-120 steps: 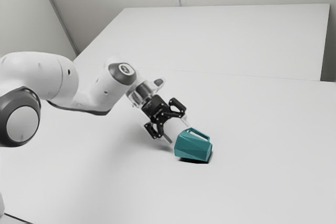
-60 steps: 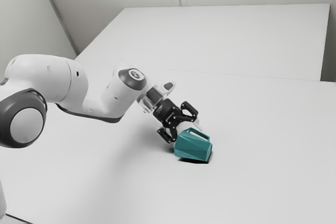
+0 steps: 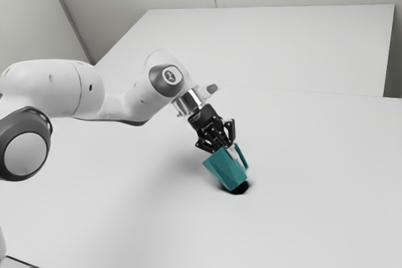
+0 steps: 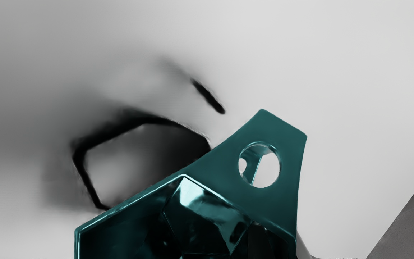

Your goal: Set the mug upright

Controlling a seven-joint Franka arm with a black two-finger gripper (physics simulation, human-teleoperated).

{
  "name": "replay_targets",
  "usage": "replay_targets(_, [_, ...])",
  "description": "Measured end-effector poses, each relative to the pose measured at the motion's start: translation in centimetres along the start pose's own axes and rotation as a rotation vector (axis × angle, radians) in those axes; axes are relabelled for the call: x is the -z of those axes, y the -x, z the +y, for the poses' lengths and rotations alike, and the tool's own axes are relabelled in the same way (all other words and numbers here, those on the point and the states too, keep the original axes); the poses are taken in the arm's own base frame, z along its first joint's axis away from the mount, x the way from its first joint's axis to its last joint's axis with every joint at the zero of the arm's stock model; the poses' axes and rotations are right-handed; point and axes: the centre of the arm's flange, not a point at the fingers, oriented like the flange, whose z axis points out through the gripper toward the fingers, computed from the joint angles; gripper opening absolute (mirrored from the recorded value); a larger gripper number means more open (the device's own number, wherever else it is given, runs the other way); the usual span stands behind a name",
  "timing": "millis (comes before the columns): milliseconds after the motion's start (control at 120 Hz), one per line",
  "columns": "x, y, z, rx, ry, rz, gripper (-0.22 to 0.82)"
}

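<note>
The teal mug leans at a slant, its mouth toward the hand and its base low over a dark shadow; whether the base touches the table I cannot tell. The black gripper grips its wall near the rim, beside the handle. From the wrist view I look into the mug, where the gripper has one finger inside and the other outside the wall, below the handle's holed side. Lower parts of the fingers are hidden by the mug.
White table surrounds the mug, with a raised-looking white panel behind. The arm reaches in from the exterior view's left. A grey area past the table's edge appears in the wrist view.
The gripper has closed on the mug's wall. From lying on its side, the mug has tipped partway up, its mouth end raised and its handle now facing the exterior view's right.
</note>
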Motion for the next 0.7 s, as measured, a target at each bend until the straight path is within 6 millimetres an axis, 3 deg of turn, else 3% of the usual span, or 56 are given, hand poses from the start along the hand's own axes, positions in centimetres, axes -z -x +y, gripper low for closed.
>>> replay_targets(133, [-0.3, 1.2, 2.3, -0.012, -0.017, -0.001, -0.16])
replay_targets(450, [-0.3, 2.3, 3.8, -0.005, -0.087, 0.027, -0.18])
replay_targets(700, [3.6, 6.3, 7.7, -0.17, -0.359, 0.206, -0.18])
